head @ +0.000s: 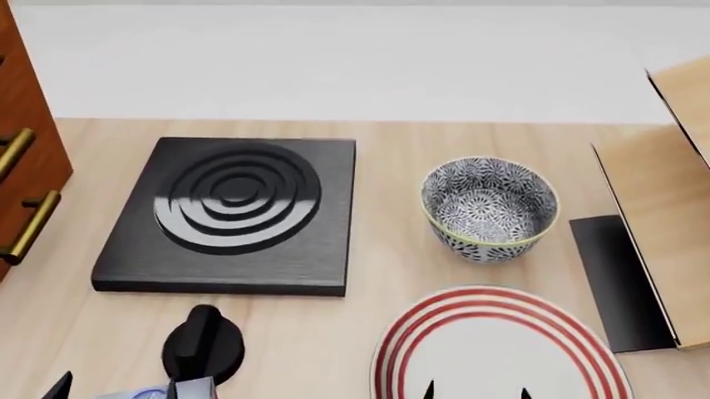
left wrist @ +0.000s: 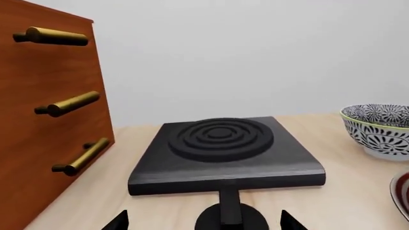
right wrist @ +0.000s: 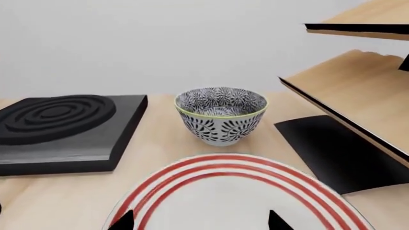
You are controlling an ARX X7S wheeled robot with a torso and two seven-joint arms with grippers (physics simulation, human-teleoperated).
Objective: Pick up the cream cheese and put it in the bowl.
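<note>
Wooden table (head: 388,133): pale surface carrying every item listed below
Bowl (head: 490,209): black-and-white floral pattern, thin yellow-green rim; upright near the table's middle, between the burner and the shelf; seen empty from the head view
Cream cheese (head: 166,391): only a silver-grey and blue sliver shows at the head view's lower edge, beside the knob; well apart from the bowl
Burner (head: 229,214): black square slab with raised concentric rings; left of the bowl
Knob (head: 202,342): black, round, in front of the burner
Plate (head: 494,349): white with red rings; in front of the bowl
Cabinet (left wrist: 45,110): reddish wood, brass handles; far left
Shelf (head: 654,224): light wood, far right
Left gripper (left wrist: 203,221): fingertips spread, nothing between them
Right gripper (right wrist: 201,221): fingertips spread over the plate, empty
</note>
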